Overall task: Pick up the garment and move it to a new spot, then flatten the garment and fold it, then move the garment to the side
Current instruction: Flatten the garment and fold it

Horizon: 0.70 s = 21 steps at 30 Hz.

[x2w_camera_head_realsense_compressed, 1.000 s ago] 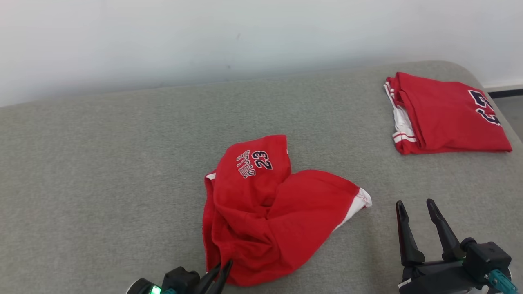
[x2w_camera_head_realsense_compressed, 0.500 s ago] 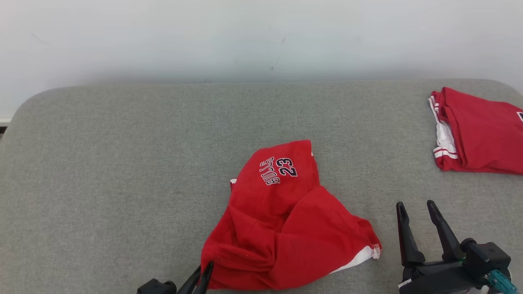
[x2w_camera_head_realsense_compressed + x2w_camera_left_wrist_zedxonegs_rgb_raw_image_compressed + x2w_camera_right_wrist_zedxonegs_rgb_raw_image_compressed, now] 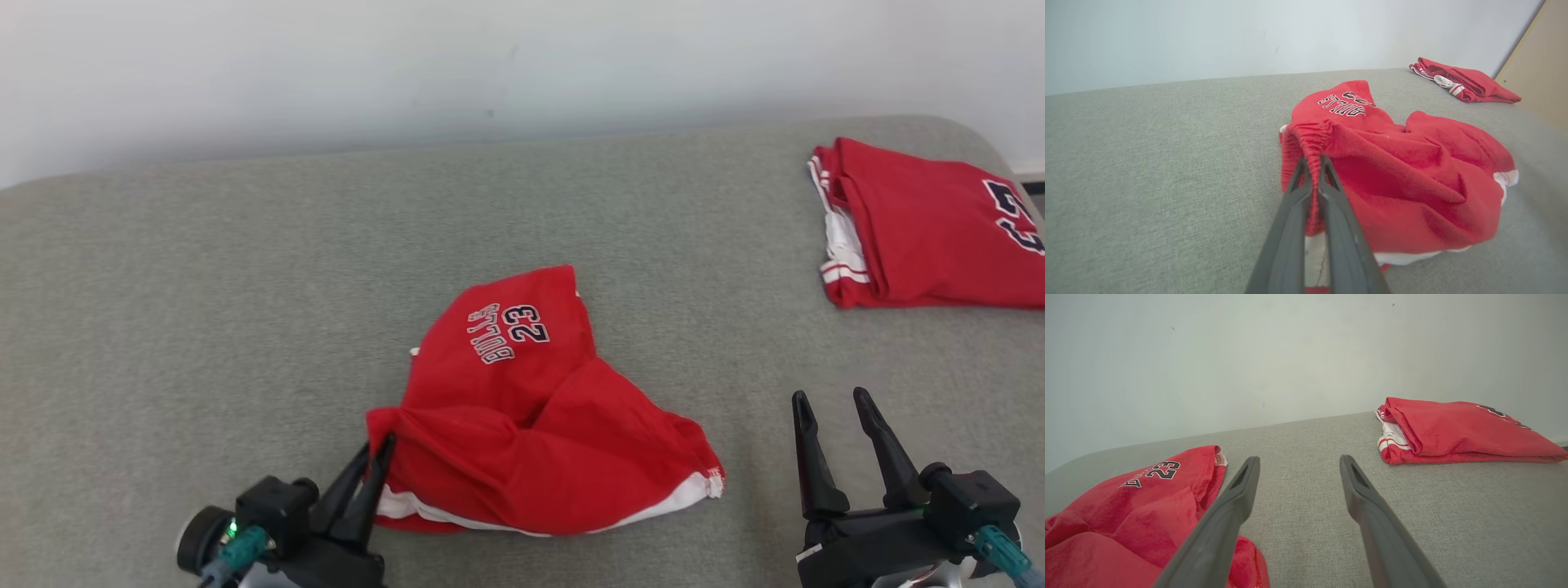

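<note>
Garment point(image 3: 539, 441) lies crumpled at lower centre of the head view on the grey surface point(image 3: 204, 286), its gathered edge clamped in the jaws of the left gripper point(image 3: 377, 445), evidently for relocation, while the right gripper point(image 3: 831, 400) stands at lower right, jaws apart and empty.

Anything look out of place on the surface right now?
Only the red garment: it lies crumpled in a heap mid-surface, white trim askew, its gathered edge pinched in the shut left gripper. The folded jersey at far right looks neat. Nothing damaged.
</note>
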### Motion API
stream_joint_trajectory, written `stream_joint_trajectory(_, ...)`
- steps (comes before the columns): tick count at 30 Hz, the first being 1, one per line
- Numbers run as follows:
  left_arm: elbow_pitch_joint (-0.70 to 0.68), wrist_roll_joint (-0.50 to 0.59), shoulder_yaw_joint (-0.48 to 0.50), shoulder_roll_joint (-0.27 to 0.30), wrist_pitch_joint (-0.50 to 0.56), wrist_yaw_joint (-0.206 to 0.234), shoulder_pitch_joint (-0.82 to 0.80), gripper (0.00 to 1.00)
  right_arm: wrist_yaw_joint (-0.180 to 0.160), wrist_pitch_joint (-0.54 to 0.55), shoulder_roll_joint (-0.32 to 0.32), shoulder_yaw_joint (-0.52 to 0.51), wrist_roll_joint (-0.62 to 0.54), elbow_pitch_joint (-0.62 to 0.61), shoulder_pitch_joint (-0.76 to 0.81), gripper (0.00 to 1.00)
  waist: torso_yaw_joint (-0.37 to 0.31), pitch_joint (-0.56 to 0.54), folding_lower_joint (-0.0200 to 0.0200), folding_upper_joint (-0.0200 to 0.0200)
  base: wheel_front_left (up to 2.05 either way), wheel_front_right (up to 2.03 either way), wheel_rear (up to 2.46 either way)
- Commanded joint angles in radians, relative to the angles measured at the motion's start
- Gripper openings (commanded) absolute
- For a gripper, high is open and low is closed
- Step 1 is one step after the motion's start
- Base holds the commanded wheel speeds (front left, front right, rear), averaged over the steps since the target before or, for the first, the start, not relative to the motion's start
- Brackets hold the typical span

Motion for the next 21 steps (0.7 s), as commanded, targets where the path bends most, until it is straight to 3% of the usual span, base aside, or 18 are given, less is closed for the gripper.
stream_joint_trajectory(1, 0.021, -0.012, 0.013, 0.001, -0.01, -0.003, -0.031, 0.0, -0.003, 0.0, -0.006, -0.001, 0.003, 0.004, -0.009, 1.0, -0.041, 0.022, 0.0, 0.0, 0.0, 0.0, 0.0)
stream_joint_trajectory(7, 0.168, -0.012, 0.048, 0.006, -0.02, -0.006, -0.107, 0.0, -0.003, 0.0, -0.003, -0.012, 0.0, 0.013, -0.022, 1.0, -0.088, 0.046, 0.0, 0.0, 0.0, 0.0, 0.0)
stream_joint_trajectory(13, 0.247, -0.002, 0.062, -0.011, -0.026, -0.016, -0.133, 0.0, -0.003, 0.0, 0.007, -0.02, -0.007, 0.019, -0.022, 1.0, -0.088, 0.04, 0.0, 0.0, 0.0, 0.0, 0.0)
stream_joint_trajectory(14, 0.251, 0.002, 0.063, -0.014, -0.026, -0.019, -0.131, 0.05, -0.003, 0.0, 0.01, -0.019, -0.007, 0.02, -0.021, 1.0, -0.084, 0.037, 0.0, 0.0, 0.0, 0.0, 0.0)
stream_joint_trajectory(16, 0.251, 0.013, 0.066, -0.021, -0.026, -0.022, -0.124, 1.0, -0.003, 0.0, 0.012, -0.02, -0.006, 0.023, -0.019, 1.0, -0.074, 0.027, 0.0, 0.0, 0.0, 0.0, 0.0)
stream_joint_trajectory(21, 0.209, 0.034, 0.089, -0.043, -0.027, -0.02, -0.081, 1.0, -0.003, 0.0, 0.018, -0.023, -0.011, 0.021, -0.004, 1.0, -0.039, 0.001, 0.0, 0.0, 0.0, 0.0, 0.0)
